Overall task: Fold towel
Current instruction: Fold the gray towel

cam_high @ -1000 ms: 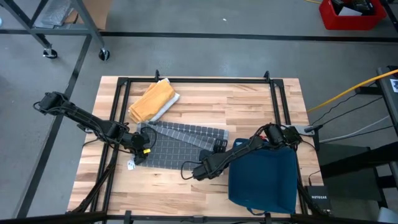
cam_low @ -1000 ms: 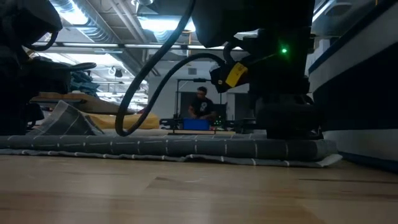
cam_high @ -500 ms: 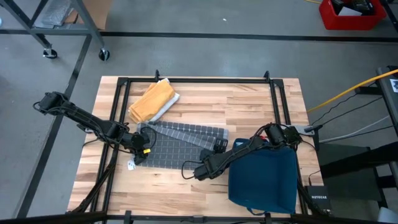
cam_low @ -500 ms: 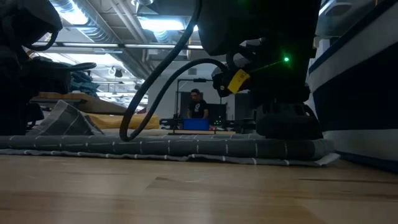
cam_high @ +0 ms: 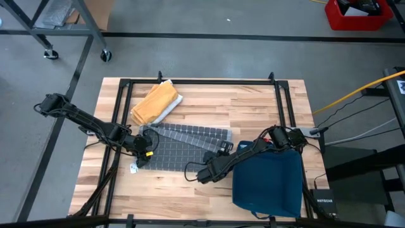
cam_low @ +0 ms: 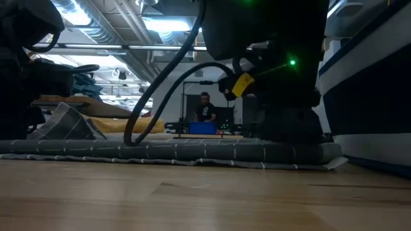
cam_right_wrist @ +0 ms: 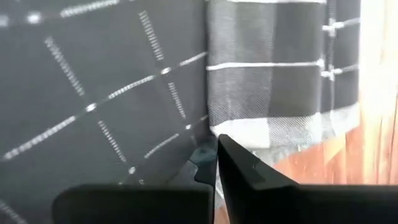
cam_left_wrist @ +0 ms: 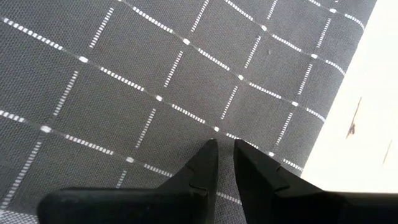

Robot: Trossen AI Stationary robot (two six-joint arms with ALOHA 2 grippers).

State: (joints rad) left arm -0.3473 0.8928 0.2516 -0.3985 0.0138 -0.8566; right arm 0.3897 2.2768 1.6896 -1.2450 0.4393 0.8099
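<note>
The grey checked towel (cam_high: 183, 147) lies spread on the wooden table (cam_high: 253, 101), with a rumpled corner (cam_low: 70, 122) standing up at its far left. My left gripper (cam_high: 140, 159) sits at the towel's near left corner, its fingers (cam_left_wrist: 208, 158) almost together on the cloth. My right gripper (cam_high: 199, 172) is down on the towel's right edge and is shut there (cam_right_wrist: 216, 146). My left gripper meets the towel close to its near left corner (cam_left_wrist: 217, 127), slanting steeply down from the table's left. The fingertips hide the pinch itself. The cloth around them lies flat on the table. My right gripper has the towel's right edge (cam_right_wrist: 208, 127) between its shut fingers, beside a turned-over strip of lighter weave (cam_right_wrist: 273, 93). It slants down from the table's right. How many layers it has, I cannot tell. The towel lies on the table.
A folded yellow and white cloth (cam_high: 157, 102) lies at the far left. A dark blue bag (cam_high: 269, 180) fills the near right. Black frame rails (cam_high: 281, 107) run along the table's sides. A person (cam_low: 204, 109) stands far off in the room.
My right gripper has rolled a little where it stands on the towel's right edge. In the low view its lower end has drawn slightly toward the left. The towel stays flat.
</note>
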